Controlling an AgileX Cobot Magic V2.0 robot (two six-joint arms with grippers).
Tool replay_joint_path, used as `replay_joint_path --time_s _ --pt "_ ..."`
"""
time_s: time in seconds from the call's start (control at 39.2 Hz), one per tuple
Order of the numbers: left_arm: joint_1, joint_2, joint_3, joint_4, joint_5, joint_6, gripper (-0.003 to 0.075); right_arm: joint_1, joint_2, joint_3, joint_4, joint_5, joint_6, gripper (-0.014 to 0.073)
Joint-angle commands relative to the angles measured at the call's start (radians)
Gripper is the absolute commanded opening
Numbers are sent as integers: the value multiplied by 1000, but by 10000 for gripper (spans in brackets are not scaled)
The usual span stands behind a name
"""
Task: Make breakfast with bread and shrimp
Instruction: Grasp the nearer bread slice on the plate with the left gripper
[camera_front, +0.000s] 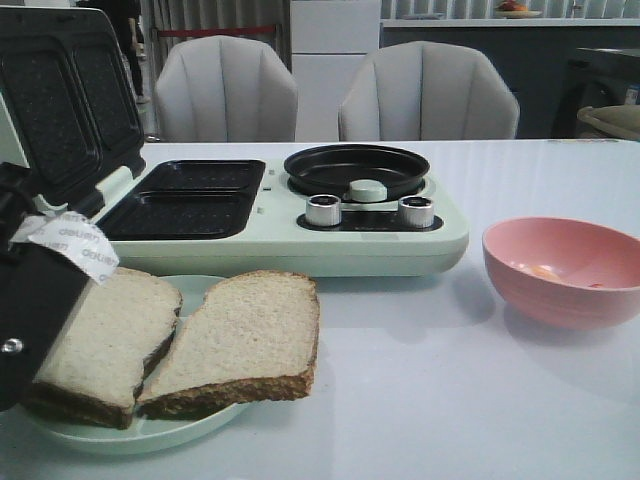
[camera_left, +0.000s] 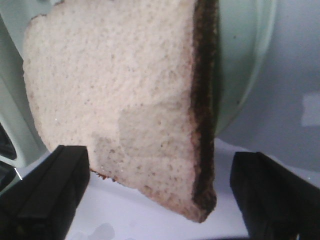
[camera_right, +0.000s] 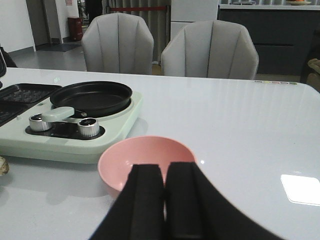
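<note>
Two slices of bread lie side by side on a pale green plate (camera_front: 200, 428), the left slice (camera_front: 110, 335) and the right slice (camera_front: 245, 335). My left gripper (camera_left: 160, 197) hangs open just above the left slice (camera_left: 120, 100), a black finger (camera_left: 50, 192) on each side of its corner, touching nothing. From the front only the black left arm (camera_front: 40, 300) shows, covering that slice's left edge. Small orange shrimp (camera_front: 545, 270) lie in the pink bowl (camera_front: 562, 268). My right gripper (camera_right: 164, 172) is part open and empty, close in front of the pink bowl (camera_right: 145, 152), whose inside it hides.
A pale green breakfast maker (camera_front: 300, 225) stands behind the plate with its lid (camera_front: 65, 105) open, two black sandwich wells (camera_front: 190, 195), a round black pan (camera_front: 357, 170) and two silver knobs (camera_front: 323, 210). Two grey chairs (camera_front: 225, 90) stand beyond the table.
</note>
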Motion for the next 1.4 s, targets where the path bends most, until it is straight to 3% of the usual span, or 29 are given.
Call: replay_joint_path --time_s 0.0,0.15,0.23,0.56,0.66,1.07,1.38 --pt "17 4 -28 30 9 -12 618 -5 -21 -16 -6 -77 -8 174" --pt "46 32 -31 68 9 -12 616 -5 -21 -16 -6 -77 -8 174" --pt "48 35 -31 80 3 -12 578 -5 -21 -16 -6 -77 -8 174" --pt "48 35 -31 98 -20 -12 191 -5 -21 -16 -6 -77 -8 174" --pt "44 24 -31 93 32 -12 124 -5 -21 -16 -6 -77 -8 174" --pt "-14 -176 -63 22 97 -12 113 -5 -21 -16 -6 -77 -8 174" --pt "-4 -245 -221 7 95 -12 114 -5 -21 -16 -6 -77 -8 174"
